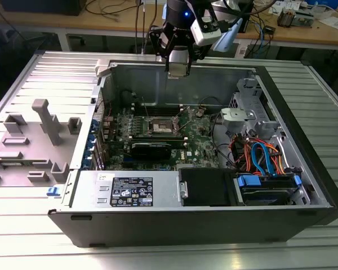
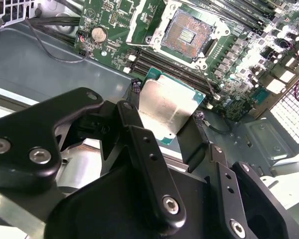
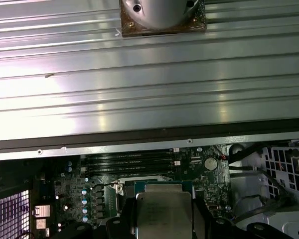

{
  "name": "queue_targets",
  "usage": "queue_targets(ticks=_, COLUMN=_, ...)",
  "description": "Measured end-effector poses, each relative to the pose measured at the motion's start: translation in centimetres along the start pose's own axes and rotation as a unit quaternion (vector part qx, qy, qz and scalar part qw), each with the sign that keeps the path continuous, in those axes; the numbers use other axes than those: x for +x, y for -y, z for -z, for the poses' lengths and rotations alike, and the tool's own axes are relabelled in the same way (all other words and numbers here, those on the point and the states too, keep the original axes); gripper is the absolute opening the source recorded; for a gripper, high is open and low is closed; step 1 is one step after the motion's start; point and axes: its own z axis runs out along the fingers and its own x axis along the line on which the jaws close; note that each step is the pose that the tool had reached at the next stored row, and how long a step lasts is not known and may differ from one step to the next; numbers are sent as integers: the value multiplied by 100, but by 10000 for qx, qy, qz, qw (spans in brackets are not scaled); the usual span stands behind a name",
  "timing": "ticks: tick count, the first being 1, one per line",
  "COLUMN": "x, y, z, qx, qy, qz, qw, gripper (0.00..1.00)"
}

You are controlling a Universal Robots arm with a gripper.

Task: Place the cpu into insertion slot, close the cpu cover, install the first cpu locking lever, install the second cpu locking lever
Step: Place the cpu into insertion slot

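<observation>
So the arm's gripper [image 1: 178, 72] hangs at the upper middle of the exterior view, above the back wall of the open computer case [image 1: 214, 216]. In both wrist views the jaws are clenched on the cpu [image 2: 164, 102], one black finger [image 2: 139, 134] on each side. The cpu is a small flat square with a dull silvery metal top and a thin green edge, and it's held up in the air, well apart from the board. There's faint print on its lid in the first wrist view, too small to read.

Below it the socket [image 2: 187, 35] lies uncovered, its grid of tiny contacts showing inside a silvery square frame. One round silver coin battery [image 2: 98, 34] sits on the green board nearby. One black sticker [image 1: 129, 191] full of white print sits on the grey box at the case's front. The case rests on a ribbed metal bench [image 1: 158, 256], with grey plastic holders [image 1: 48, 121] at the exterior view's left.
</observation>
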Motion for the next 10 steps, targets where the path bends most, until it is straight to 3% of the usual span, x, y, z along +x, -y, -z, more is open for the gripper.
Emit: queue_targets(ticks=10, x=0, y=5, z=-7, qx=-2, qy=8, qz=-84, qw=10000, gripper=55)
